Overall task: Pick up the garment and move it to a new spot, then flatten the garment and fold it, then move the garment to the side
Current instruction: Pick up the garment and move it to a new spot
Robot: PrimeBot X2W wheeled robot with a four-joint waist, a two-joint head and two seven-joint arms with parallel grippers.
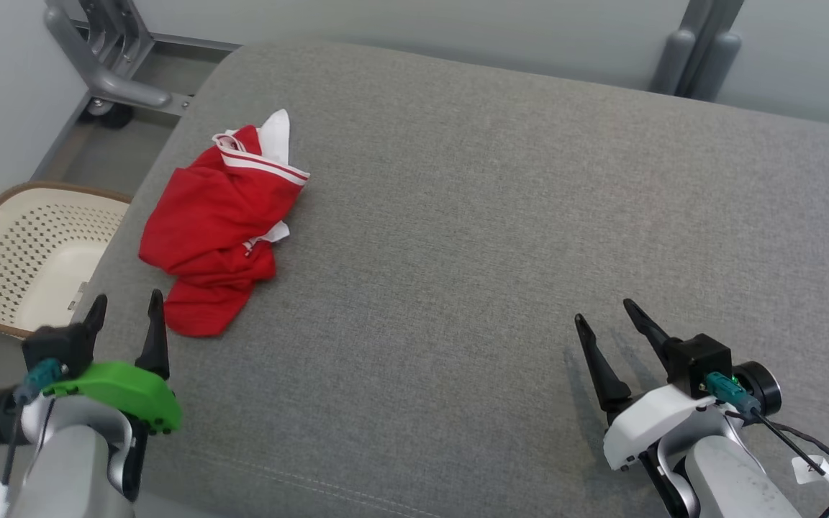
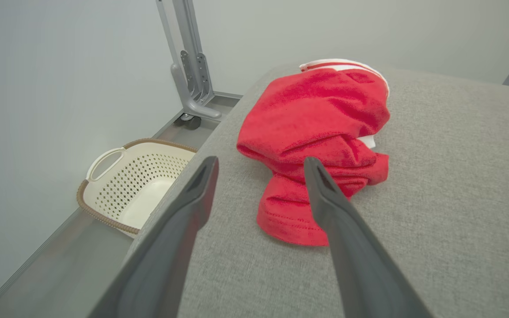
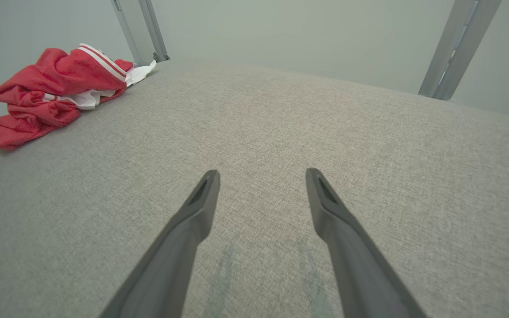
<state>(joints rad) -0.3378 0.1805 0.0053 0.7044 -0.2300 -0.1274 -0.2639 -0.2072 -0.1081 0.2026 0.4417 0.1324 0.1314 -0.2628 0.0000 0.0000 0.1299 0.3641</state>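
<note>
Soft, even, bright light; faint shadows under the right tool (image 1: 603, 309); wide-angle bend in wrist views

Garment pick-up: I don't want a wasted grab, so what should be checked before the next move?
1. Left hand open: ok.
2. Right hand open: ok.
3. Garment free of both hands: ok.
4. Left hand aimed at garment: ok, just short of its near hem.
5. Garment flat: not ok, crumpled heap.
6. Garment wholly on cushion: ok, near its left edge, beside the basket.
</note>
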